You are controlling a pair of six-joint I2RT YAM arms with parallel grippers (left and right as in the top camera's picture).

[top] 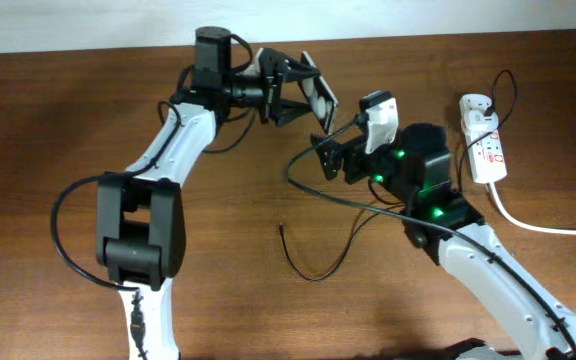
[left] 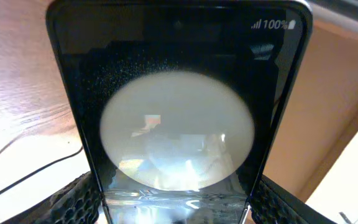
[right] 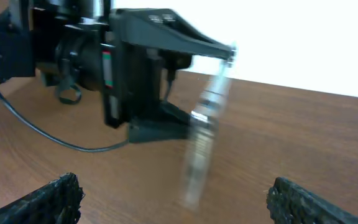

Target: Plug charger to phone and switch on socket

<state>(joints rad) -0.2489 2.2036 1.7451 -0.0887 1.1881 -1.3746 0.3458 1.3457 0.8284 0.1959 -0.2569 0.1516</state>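
**A:** What takes up most of the overhead view?

**B:** The brown wooden table (top: pixel 58 120). 2 arms reach over it. The left arm (top: pixel 168 150) comes from the near left edge toward the far middle. The right arm (top: pixel 488 260) comes from the near right corner toward the middle.

**A:** And the socket?

**B:** The white power strip (top: pixel 488 150) lies flat at the far right, well apart from both grippers. It has red markings on top, and a thick white cord (top: pixel 538 228) runs off to the right edge. I cannot tell whether its switch is on.

**A:** What about the left gripper?

**B:** The left gripper (top: pixel 303 90) is clamped on the phone (left: pixel 176 124), holding it up off the table near the far middle. In the left wrist view the 2 pads (left: pixel 73 199) press its 2 side edges. The glossy black screen fills the picture, with 1 large pale round spot and "100%" in small white text at the top end.

**A:** The right one?

**B:** The right gripper (top: pixel 325 157) hovers near the phone, facing it, jaws wide apart with nothing between them. Its wrist view shows the phone edge-on and blurred.

**A:** The charger?

**B:** A white adapter block (top: pixel 473 105) sits at the far end of the power strip. The thin black charger cable (top: pixel 313 277) lies loose on the table beside the right arm, curled in a loop.

**A:** Its tip?

**B:** The plug tip (top: pixel 281 228) rests on bare wood in the near middle, well apart from the phone, and neither gripper touches it.
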